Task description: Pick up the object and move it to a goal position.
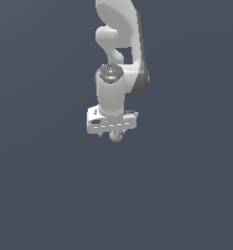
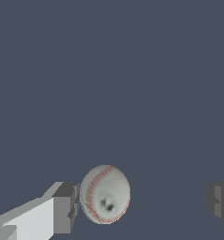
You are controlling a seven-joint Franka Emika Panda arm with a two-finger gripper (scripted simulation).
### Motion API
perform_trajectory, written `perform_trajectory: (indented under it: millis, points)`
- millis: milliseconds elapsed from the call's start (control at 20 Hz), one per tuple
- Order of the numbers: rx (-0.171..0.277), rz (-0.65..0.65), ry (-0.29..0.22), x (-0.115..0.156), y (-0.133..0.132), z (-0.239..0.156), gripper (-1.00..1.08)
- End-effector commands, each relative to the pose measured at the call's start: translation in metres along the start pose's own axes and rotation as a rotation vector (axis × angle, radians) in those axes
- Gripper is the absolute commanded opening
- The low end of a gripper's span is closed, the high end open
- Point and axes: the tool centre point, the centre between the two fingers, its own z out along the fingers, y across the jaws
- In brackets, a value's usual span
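Arm: one white arm (image 1: 119, 58) reaches down from the upper part of the exterior view, its wrist pointing straight down.
Hand: the hand (image 2: 144, 199) sits below the wrist, a white block in the exterior view; its midpoint there is hidden behind that block.
Hand state: spread wide. In the wrist view the two grey fingers stand far apart, with much more room between them than the ball takes up.
Near finger: one finger pad (image 2: 65, 206) lies right against the ball's side; whether it truly touches or is only just beside it I cannot tell.
Far finger: the other finger pad (image 2: 220, 200) stands well apart from the ball, with bare surface between them.
Ball: the ball (image 2: 104, 193) is off-white with curved red stitching and a dark smudge on its face. It lies between the fingers, off centre, close to one of them.
Ball, exterior view: the ball (image 1: 116, 136) peeks out just under the lower edge of the hand, only its top edge covered by it.
Table: a plain dark blue-grey table (image 1: 186, 195) fills both views.
Grasp: nothing is clamped; the ball is not gripped from both sides.
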Motion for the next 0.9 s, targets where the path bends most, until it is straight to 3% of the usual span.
perform_trajectory:
  millis: [0,450,850]
  points:
    - [0.001,-0.065,0.000,-0.008,-0.004,0.007,1.00]
    - [0.007,-0.307,0.002,-0.038,-0.019,0.032,1.00]
    - [0.011,-0.430,0.004,-0.054,-0.027,0.043,1.00]
